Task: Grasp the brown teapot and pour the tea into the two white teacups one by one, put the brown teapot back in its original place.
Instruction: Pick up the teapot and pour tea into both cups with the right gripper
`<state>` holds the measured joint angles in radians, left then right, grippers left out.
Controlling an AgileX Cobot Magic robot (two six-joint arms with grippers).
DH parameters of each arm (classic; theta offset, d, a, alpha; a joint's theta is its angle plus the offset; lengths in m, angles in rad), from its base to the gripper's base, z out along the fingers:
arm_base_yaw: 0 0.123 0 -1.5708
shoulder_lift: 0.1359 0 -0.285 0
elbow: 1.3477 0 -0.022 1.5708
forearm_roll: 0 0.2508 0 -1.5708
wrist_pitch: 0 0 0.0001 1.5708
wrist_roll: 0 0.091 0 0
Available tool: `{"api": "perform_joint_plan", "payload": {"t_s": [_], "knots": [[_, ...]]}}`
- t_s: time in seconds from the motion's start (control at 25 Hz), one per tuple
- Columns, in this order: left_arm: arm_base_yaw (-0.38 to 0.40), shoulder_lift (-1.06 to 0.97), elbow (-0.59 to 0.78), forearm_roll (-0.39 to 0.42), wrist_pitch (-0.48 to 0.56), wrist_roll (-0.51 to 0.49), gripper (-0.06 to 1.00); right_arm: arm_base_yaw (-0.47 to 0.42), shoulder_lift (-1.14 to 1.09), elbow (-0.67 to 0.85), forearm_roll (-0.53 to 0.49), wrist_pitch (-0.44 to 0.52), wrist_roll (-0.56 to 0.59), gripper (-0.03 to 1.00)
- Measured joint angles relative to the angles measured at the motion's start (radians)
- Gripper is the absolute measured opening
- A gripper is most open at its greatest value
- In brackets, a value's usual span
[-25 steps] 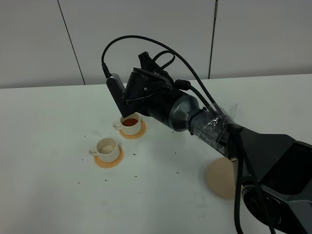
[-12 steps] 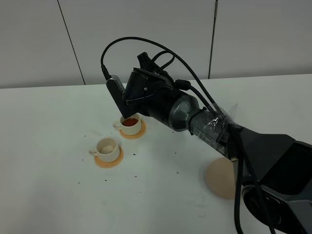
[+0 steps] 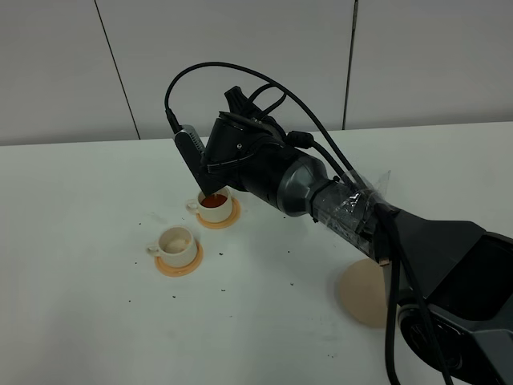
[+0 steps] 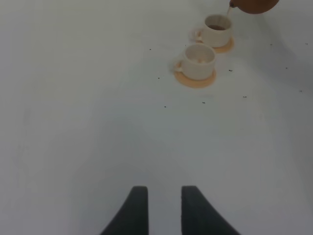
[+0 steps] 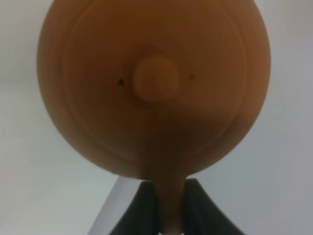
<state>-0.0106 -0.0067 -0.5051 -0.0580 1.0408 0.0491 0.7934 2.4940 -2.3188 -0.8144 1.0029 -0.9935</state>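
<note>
The brown teapot [image 5: 156,83] fills the right wrist view, lid knob facing the camera, and my right gripper [image 5: 168,198] is shut on its loop handle. In the left wrist view the teapot [image 4: 252,5] hangs tilted over the far white teacup [image 4: 216,30], with a thin stream of tea [image 4: 229,10] running from its spout. In the high view that far cup [image 3: 215,205] holds dark tea. The near white teacup [image 3: 175,242] shows a pale inside. The right arm hides most of the pot there. My left gripper [image 4: 164,210] hovers open above bare table, far from the cups.
Each cup stands on a small orange coaster [image 3: 183,265]. The pale tan disc coaster [image 3: 361,295] lies bare at the lower right, partly behind the right arm. Small dark specks are scattered over the white table [image 3: 80,305]. A grey panelled wall stands behind.
</note>
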Motion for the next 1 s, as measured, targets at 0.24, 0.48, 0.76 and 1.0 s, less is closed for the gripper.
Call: {"api": "perform_joint_plan", "payload": {"t_s": [0.24, 0.48, 0.76, 1.0], "knots": [[0.0, 0.0, 0.0, 0.0, 0.0, 0.0, 0.24, 0.0, 0.0, 0.0, -0.007, -0.021, 0.0, 0.1], [0.0, 0.0, 0.0, 0.0, 0.0, 0.0, 0.24, 0.0, 0.0, 0.0, -0.028, -0.049, 0.012, 0.1], [0.0, 0.0, 0.0, 0.0, 0.0, 0.0, 0.24, 0.0, 0.0, 0.0, -0.034, -0.058, 0.016, 0.1], [0.0, 0.0, 0.0, 0.0, 0.0, 0.0, 0.24, 0.0, 0.0, 0.0, -0.043, -0.06, 0.016, 0.1]]}}
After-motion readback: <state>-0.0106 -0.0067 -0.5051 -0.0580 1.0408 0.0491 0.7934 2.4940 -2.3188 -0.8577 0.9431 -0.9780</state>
